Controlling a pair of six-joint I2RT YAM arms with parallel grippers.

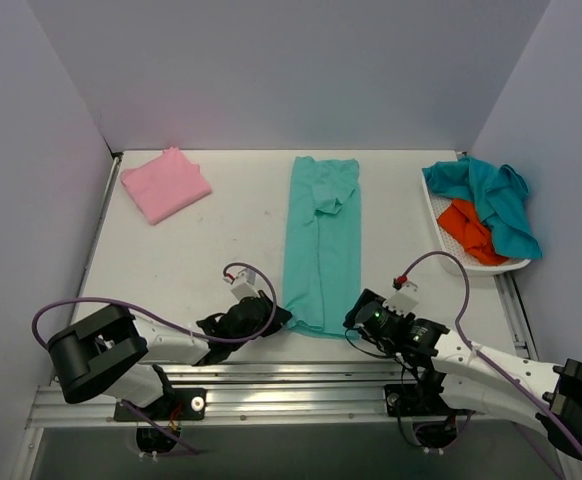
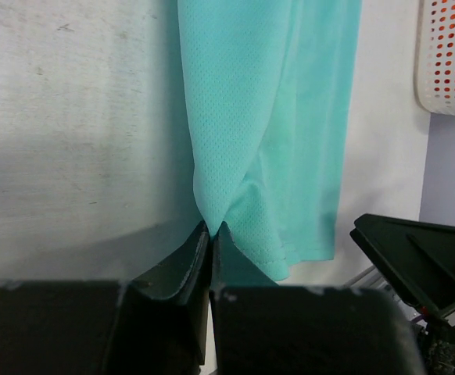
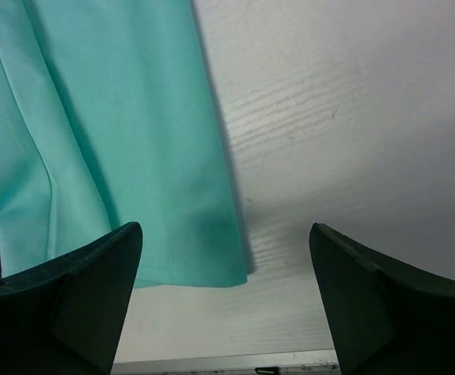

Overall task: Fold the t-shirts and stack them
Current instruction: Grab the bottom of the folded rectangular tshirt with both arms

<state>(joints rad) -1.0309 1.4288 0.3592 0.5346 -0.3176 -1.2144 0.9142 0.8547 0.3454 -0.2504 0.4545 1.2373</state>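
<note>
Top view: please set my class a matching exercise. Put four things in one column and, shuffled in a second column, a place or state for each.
Things
1. pink shirt
2. green shirt
3. orange shirt
4. left gripper

Places or states
A. lying in the basket on the right
B. shut on the green shirt's near corner
C. folded, at the far left
D. laid out as a long strip in the middle

Pairs: 1-C, 2-D, 3-A, 4-B
</note>
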